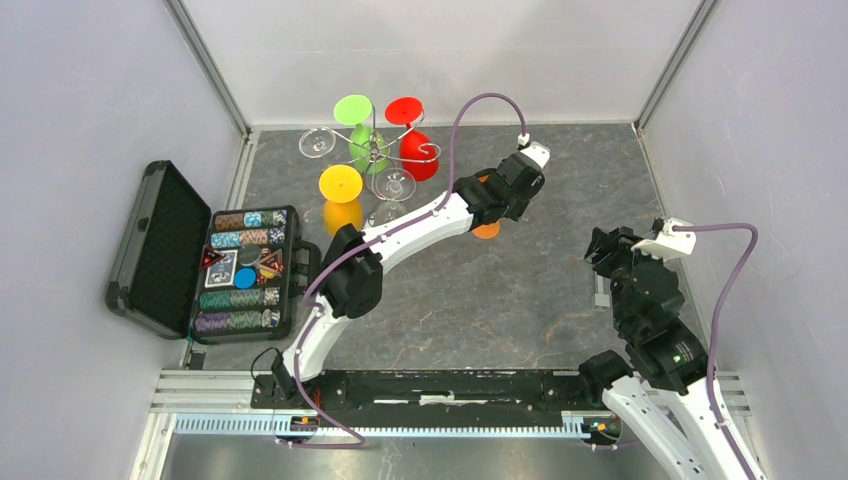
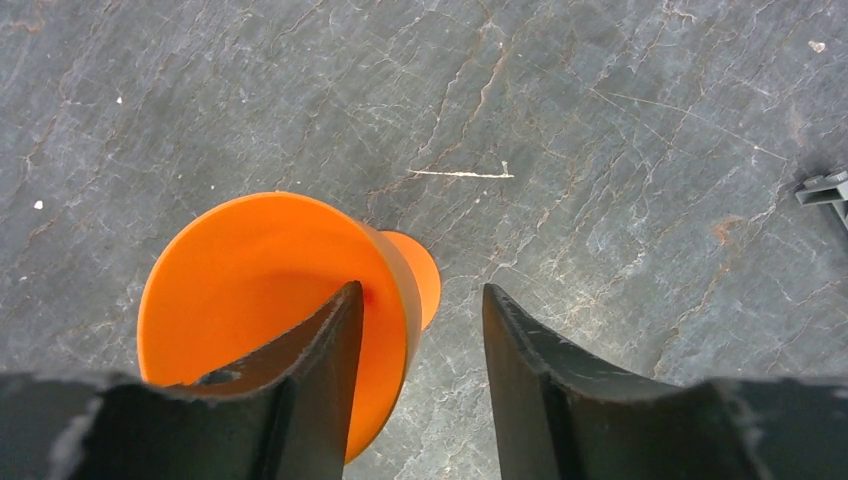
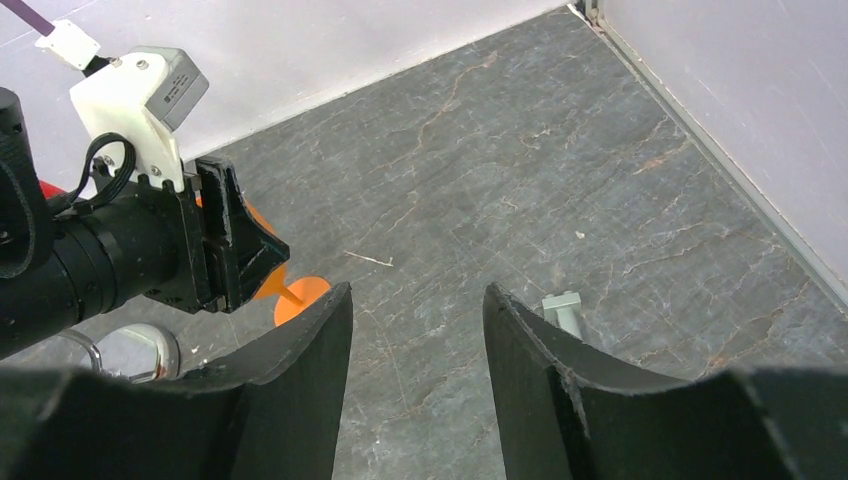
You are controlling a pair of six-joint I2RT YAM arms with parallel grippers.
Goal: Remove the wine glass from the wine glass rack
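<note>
Silver chrome wire wine glass rack [image 1: 372,150] is sited far back, left of centre, on grey slate-patterned table [image 1: 520,300]. Orange plastic wine glass [image 2: 250,270] is located to its right, nearer. Open black chip case [image 1: 240,270] is set at the left edge.

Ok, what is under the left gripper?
An orange glass on the table: its bowl and part of its foot show. A finger of the left gripper covers the bowl's near side.

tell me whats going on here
The left gripper is at an orange wine glass out on the table, away from the wine glass rack. Its jaws stand apart, one finger inside the bowl, not clamping it. More glasses hang on the rack. The right gripper hovers open and empty off to the side.
</note>
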